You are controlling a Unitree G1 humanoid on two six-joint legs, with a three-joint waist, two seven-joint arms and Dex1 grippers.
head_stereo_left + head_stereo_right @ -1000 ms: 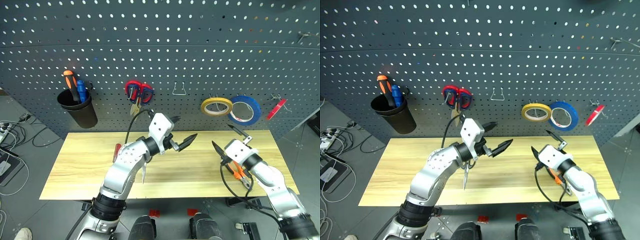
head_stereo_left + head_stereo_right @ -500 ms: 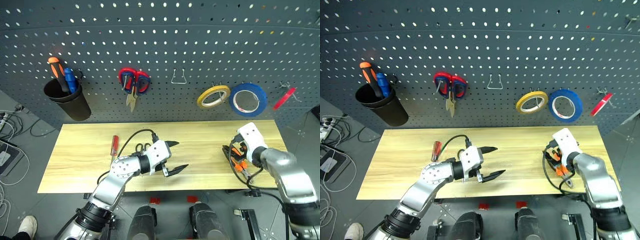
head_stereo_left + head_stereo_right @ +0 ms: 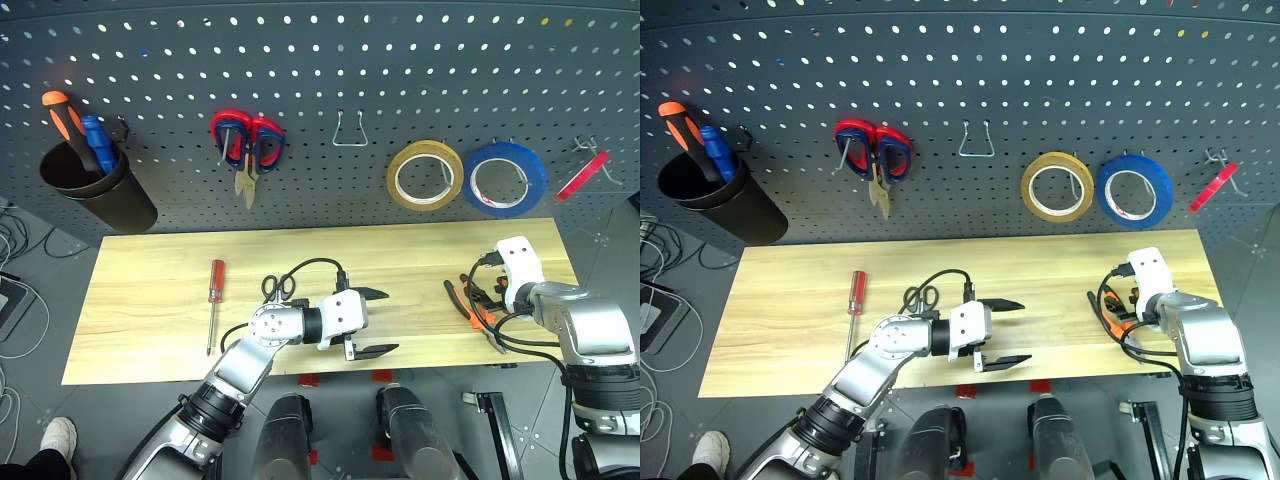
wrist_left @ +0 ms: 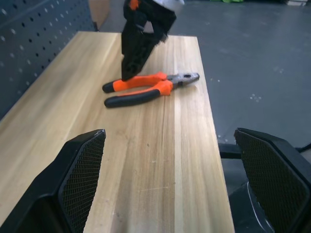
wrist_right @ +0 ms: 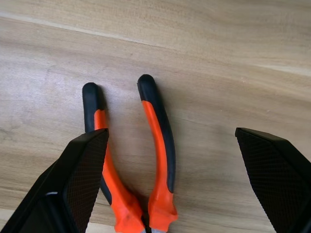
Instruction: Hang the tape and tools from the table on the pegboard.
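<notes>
Orange-and-black pliers [image 3: 474, 308] are lying at the lower right of the frame on the table [image 3: 150, 300], and the right gripper [image 5: 170, 184] is hovering right above their handles with its fingers spread wide, gripping nothing. To do this pick well, the gripper probably needs to be lowering squarely so both handles are sitting between the fingers, closing near the pivot so the tool is not swinging when lifted toward the pegboard [image 3: 400, 60]. A black cable by that wrist is looping close to the pliers and could be snagging. The left gripper [image 3: 378, 322] is waiting at the lower centre, near the table's front edge, its fingers also apart and empty. The black-handled scissors [image 3: 279, 288] are lying just behind the left forearm, and the red-handled screwdriver [image 3: 214, 300] is resting at the lower left, well apart from both grippers. The yellow tape [image 3: 424, 175] is already hanging at the upper right beside the blue tape roll [image 3: 504, 179]; red-handled scissors [image 3: 244, 145] and a black cup [image 3: 95, 195] are occupying other hooks, while a bare wire hook [image 3: 348, 130] is standing free at upper centre.
</notes>
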